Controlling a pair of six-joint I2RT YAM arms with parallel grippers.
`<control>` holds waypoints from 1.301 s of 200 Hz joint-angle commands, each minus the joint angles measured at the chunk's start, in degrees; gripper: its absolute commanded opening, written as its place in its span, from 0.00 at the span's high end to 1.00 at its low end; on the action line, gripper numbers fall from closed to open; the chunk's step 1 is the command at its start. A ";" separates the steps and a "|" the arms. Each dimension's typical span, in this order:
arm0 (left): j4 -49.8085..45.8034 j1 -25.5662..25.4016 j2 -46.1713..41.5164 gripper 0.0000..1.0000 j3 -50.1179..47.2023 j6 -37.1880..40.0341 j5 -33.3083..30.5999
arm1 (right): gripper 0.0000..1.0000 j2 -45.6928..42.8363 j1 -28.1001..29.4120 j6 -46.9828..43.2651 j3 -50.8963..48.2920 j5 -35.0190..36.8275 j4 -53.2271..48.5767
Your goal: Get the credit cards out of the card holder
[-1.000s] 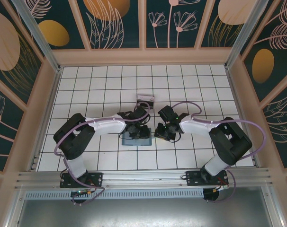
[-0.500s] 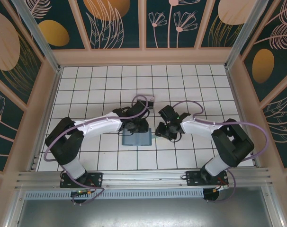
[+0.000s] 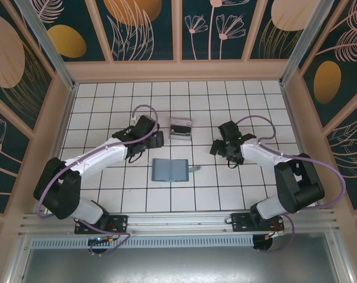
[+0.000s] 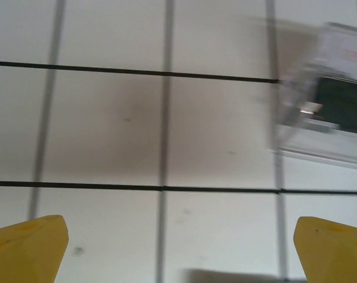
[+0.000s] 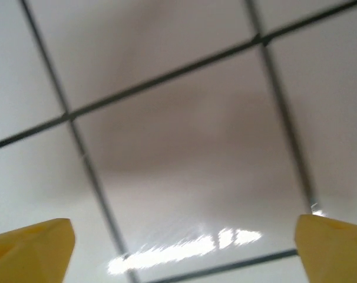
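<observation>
Glossy tiles point(image 3: 108, 100), flat card holder point(image 3: 169, 170)

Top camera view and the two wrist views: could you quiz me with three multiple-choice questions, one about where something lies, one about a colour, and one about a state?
1. Where is the card holder?
A. Mid-way across the tiled floor, on the robot's side of the clear box
B. In the far left corner
C. On top of the clear box

2. What colour are the fingertips in the wrist views?
A. Red
B. Yellow
C. Green

3. How do the left gripper and right gripper stand?
A. Both shut on a card
B. The left one holds the card holder
C. Both open, with bare floor between the fingers

Answers:
1 A: in the top view it lies flat just below the box.
2 B: yellow tips sit at the lower corners of each wrist view.
3 C: the tips are wide apart with nothing between them.
</observation>
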 commanded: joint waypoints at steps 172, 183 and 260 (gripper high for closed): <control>86.15 33.58 -8.81 0.01 -42.52 28.02 0.88 | 0.01 -6.99 -25.17 -30.93 -32.08 -2.27 85.87; 90.96 33.84 -7.58 0.01 -43.73 28.59 5.02 | 0.01 -5.92 -26.42 -30.58 -31.72 -4.76 86.71; 95.66 34.00 2.73 0.01 -41.10 30.35 10.37 | 0.01 3.93 -25.74 -33.41 -31.20 -10.10 95.31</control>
